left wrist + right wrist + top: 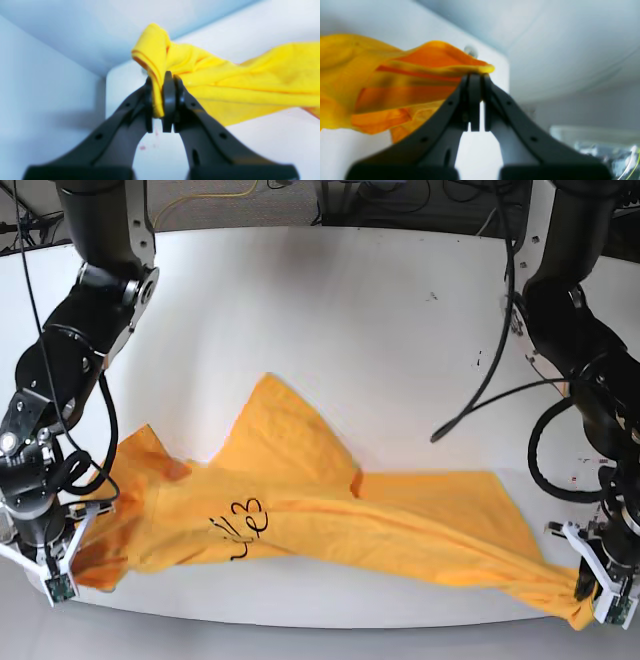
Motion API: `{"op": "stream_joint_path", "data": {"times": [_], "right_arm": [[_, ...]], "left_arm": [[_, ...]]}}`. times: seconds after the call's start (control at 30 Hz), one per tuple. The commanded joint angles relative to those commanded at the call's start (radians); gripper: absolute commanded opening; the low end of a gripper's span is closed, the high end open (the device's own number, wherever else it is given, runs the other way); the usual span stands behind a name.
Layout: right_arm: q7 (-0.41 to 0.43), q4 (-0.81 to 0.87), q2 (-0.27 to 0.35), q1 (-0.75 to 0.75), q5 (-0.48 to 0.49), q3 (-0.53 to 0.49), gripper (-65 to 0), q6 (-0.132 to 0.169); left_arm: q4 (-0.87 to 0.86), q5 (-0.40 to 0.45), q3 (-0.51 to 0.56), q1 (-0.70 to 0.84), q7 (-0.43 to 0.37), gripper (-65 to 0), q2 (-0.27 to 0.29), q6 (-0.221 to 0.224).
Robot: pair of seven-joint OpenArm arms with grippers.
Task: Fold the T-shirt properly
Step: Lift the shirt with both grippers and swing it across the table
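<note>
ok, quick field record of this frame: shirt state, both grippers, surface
garment: orange-yellow T-shirt, stretched into a long band between the two arms
print: black cursive lettering, partly creased, not fully readable
left gripper: shut on a bunched corner of the shirt, at the base view's lower right
right gripper: shut on a shirt edge, at the base view's lower left
loose part: one flap lies out toward the table's middle
surface: white table
fold status: not yet folded
</note>
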Motion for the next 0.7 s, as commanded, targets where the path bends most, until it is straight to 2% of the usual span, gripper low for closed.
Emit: {"op": "stream_joint_path", "data": {"times": [0.13,0.33,0.5,0.7], "right_arm": [[-0.014,-0.012,0.037,0.097,0.003,-0.031,-63.7,0.0],[-0.017,-0.044,0.064,0.19,-0.002,-0.074,-63.7,0.0],[-0.048,-0.008,0.068,0.17,-0.005,-0.069,-63.7,0.0],[-0.048,0.054,0.06,0.017,0.002,-0.011,-63.7,0.0]], "left_arm": [[-0.055,0.0,-0.037,-0.1,0.0,-65.0,-0.026,0.0],[-0.132,0.0,-0.038,-0.183,0.0,-65.0,-0.043,0.0],[-0.133,-0.002,-0.038,-0.133,0.0,-65.0,-0.043,0.0],[-0.124,-0.009,-0.038,0.008,0.0,-65.0,-0.043,0.0]]}}
